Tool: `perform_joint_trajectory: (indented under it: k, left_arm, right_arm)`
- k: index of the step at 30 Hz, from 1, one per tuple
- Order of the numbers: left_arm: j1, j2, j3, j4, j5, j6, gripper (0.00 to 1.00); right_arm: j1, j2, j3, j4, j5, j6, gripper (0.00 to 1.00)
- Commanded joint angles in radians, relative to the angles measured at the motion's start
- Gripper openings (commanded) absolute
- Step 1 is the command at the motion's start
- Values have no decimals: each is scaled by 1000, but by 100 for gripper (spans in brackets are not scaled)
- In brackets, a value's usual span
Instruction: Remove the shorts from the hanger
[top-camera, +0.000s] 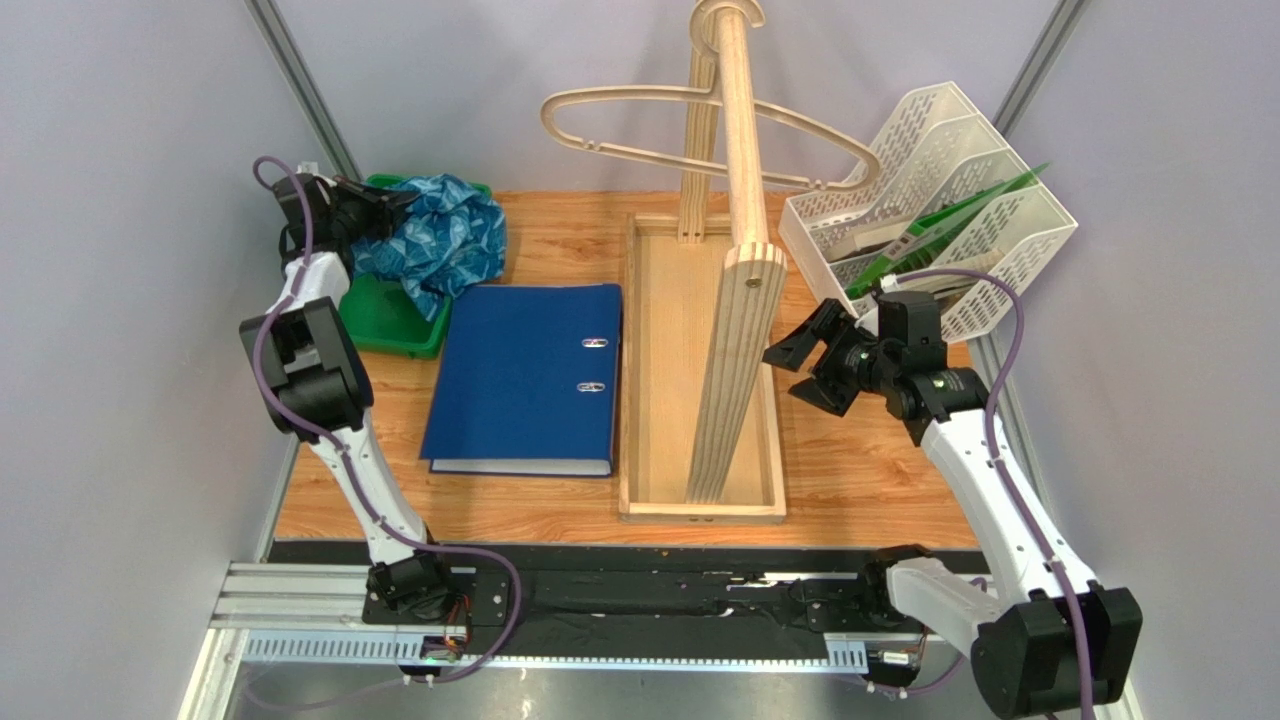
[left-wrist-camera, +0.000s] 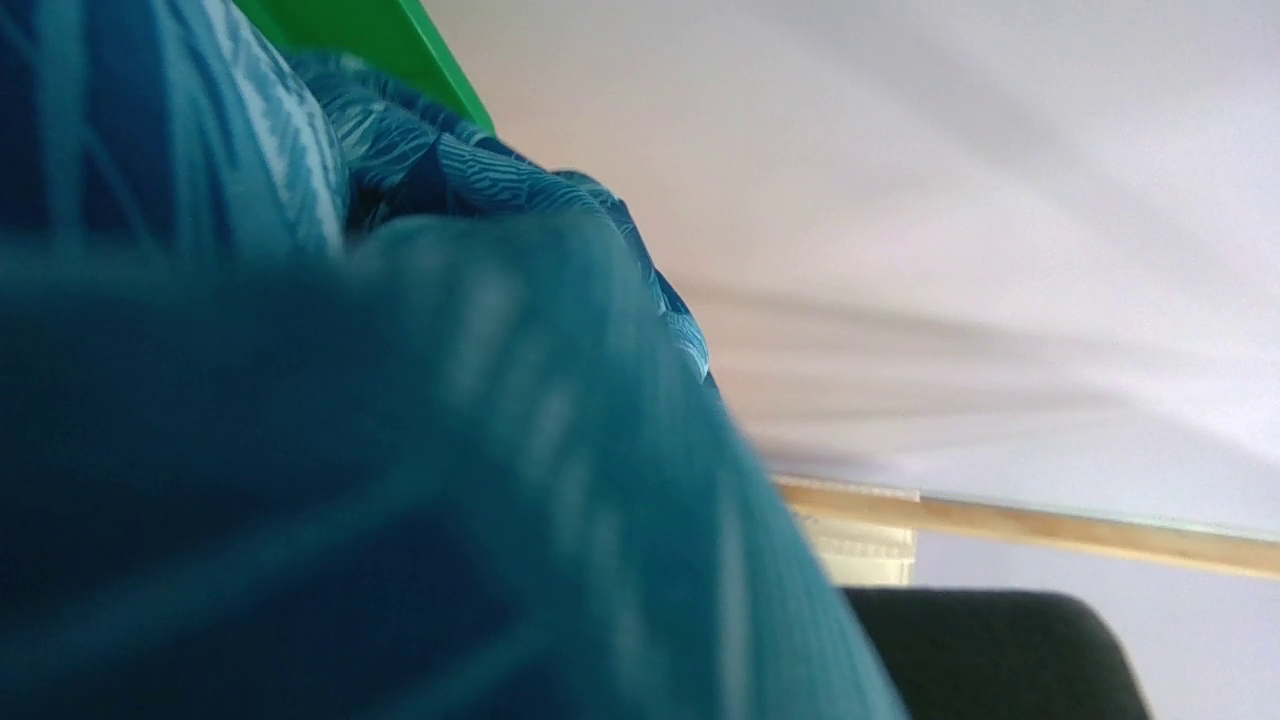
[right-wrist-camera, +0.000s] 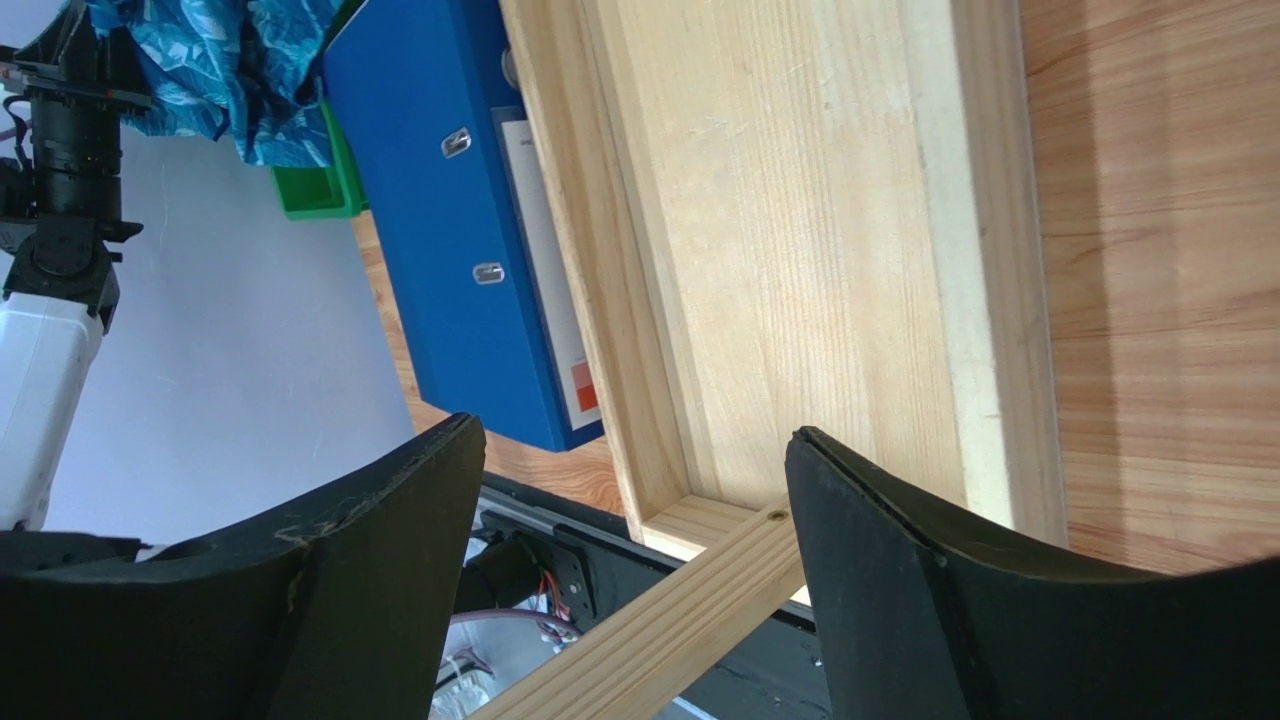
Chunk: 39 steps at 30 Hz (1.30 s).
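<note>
Shorts (left-wrist-camera: 376, 450) are bunched against the closed left claw (top-camera: 379, 218) above a green bin (top-camera: 383, 318); the right claw (right-wrist-camera: 634, 435) is held wide open.

tall light-wood stand (top-camera: 736, 315) blocking centre, thin curved wooden hanger (top-camera: 594, 146) jutting at its top, flat dark-blue binder (top-camera: 526, 375) left, white lattice rack (top-camera: 962, 165) far right, bare desk (top-camera: 864, 480) between

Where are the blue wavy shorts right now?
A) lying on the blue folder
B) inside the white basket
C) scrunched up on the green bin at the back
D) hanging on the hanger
C: the shorts sit crumpled on the green bin at the back left, while the hanger on the wooden stand is bare.
</note>
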Motion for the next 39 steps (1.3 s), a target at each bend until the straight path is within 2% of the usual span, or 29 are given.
perform_joint_trajectory:
  k: [1, 6, 11, 15, 20, 22, 26, 28, 33, 37, 39]
  left_arm:
    - [28, 43, 166, 18, -2, 81, 0]
    - [48, -39, 114, -197, -220, 263, 0]
    - [60, -200, -97, -117, -410, 259, 0]
    - [60, -242, -113, -192, -466, 290, 0]
    - [60, -322, -176, -179, -532, 329, 0]
    - [59, -302, -159, -179, -494, 334, 0]
    - [45, -141, -58, -183, -244, 256, 0]
    - [5, -100, -41, -136, -182, 230, 0]
    - [-81, -40, 17, -157, -162, 219, 0]
    - [-62, 5, -27, -82, -158, 90, 0]
    - [-39, 28, -13, -97, -142, 83, 0]
  right_arm:
    - [-54, 29, 18, 77, -91, -50, 78]
    - [-84, 60, 24, 88, -114, -76, 78]
    - [-90, 62, 19, 91, -127, -85, 78]
    - [-102, 42, 4, 85, -134, -93, 78]
    - [-119, 23, -5, 77, -142, -97, 78]
    - [-122, 25, -5, 77, -150, -94, 78]
    - [-120, 31, -10, 84, -151, -90, 78]
    - [-122, 34, -7, 87, -154, -84, 78]
    - [-122, 25, -8, 85, -160, -76, 77]
    - [-124, 12, -11, 79, -159, -80, 77]
    - [-122, 6, -13, 68, -160, -84, 77]
